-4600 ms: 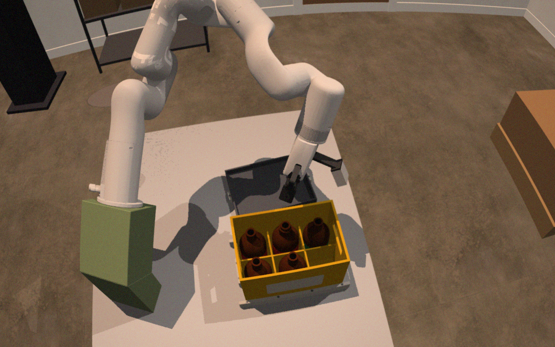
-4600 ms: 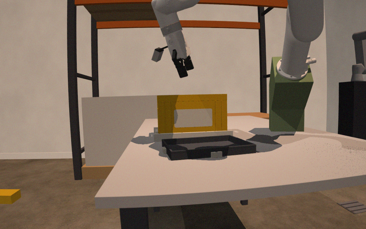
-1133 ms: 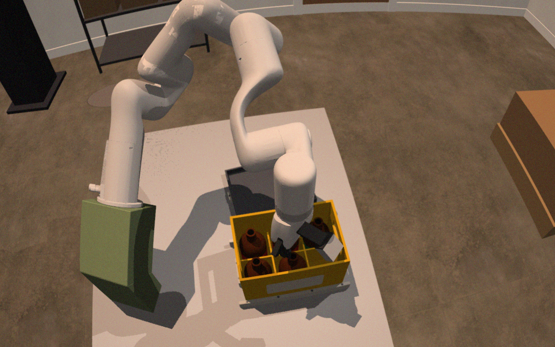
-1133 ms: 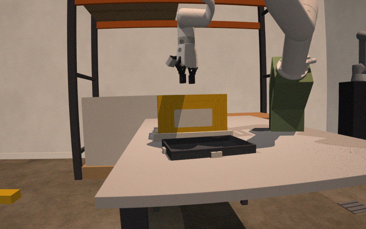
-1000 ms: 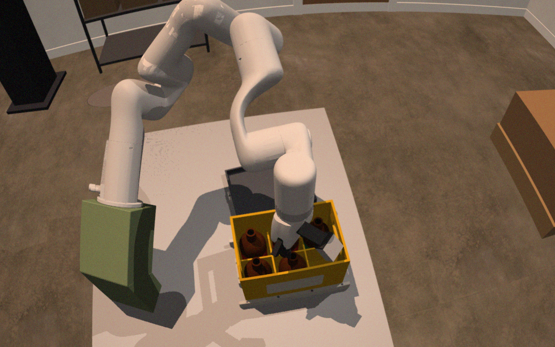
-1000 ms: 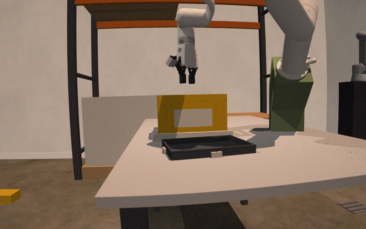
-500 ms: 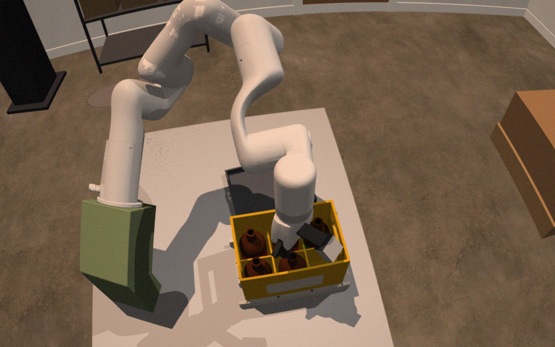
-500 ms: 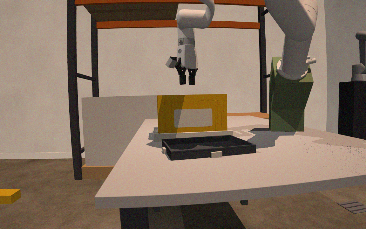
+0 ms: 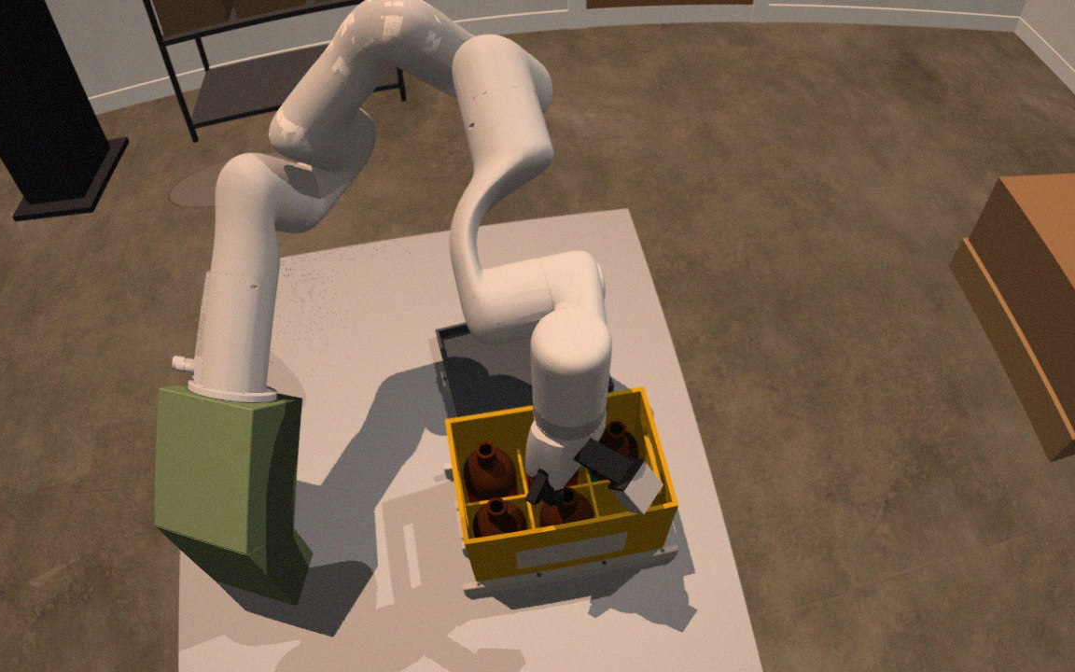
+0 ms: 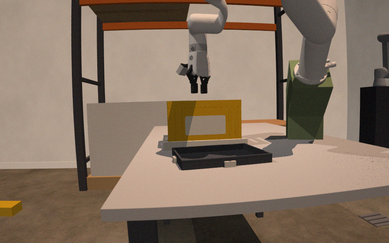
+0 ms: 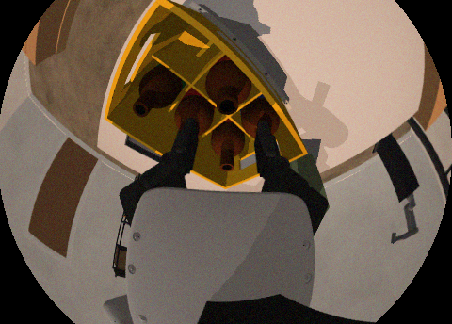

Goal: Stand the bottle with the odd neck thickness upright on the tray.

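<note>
A yellow crate (image 9: 574,487) with divided cells stands on the table and holds brown bottles. In the top view I see bottles at the back left (image 9: 487,469), front left (image 9: 497,516), front middle (image 9: 565,505) and back right (image 9: 617,439); the arm hides another. The wrist view shows several bottles in the crate (image 11: 201,105), one of them (image 11: 228,145) in line between my fingers. My gripper (image 10: 199,87) is open and empty. It hangs just above the crate's top edge (image 10: 203,120), pointing down. The black tray (image 10: 221,155) lies empty beside the crate.
The green robot base (image 9: 224,476) stands at the table's left. A brown cardboard box (image 9: 1059,301) sits on the floor at the right. A metal shelf rack (image 10: 84,90) stands behind the table.
</note>
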You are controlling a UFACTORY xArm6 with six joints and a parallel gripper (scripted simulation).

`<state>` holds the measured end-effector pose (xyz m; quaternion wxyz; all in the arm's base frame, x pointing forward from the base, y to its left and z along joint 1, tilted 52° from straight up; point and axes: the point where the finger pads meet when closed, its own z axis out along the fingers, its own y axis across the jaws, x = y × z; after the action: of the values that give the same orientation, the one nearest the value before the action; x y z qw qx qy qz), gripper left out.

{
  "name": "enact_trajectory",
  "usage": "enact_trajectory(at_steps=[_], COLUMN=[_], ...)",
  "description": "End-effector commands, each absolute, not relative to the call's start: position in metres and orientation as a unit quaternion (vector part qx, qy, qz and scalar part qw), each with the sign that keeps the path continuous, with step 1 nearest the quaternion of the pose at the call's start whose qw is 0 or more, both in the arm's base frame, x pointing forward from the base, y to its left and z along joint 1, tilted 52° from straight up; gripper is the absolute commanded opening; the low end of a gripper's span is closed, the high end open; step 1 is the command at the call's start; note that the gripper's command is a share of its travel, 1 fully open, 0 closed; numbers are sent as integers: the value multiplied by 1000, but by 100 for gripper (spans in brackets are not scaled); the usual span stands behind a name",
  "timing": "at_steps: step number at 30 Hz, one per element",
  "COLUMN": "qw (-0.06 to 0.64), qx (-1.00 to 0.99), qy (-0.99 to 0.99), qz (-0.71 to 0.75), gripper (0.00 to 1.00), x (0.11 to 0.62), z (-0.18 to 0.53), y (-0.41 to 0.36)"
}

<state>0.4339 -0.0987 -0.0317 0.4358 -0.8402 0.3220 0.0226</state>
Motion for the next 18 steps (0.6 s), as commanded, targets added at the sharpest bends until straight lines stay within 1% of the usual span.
enact_trajectory(at_steps=[1, 18], qw=[435, 435], qx=[-840, -840], qy=[322, 322], qz=[21, 21], gripper=[65, 65], x=[436, 440], z=[-34, -44], y=[-96, -85])
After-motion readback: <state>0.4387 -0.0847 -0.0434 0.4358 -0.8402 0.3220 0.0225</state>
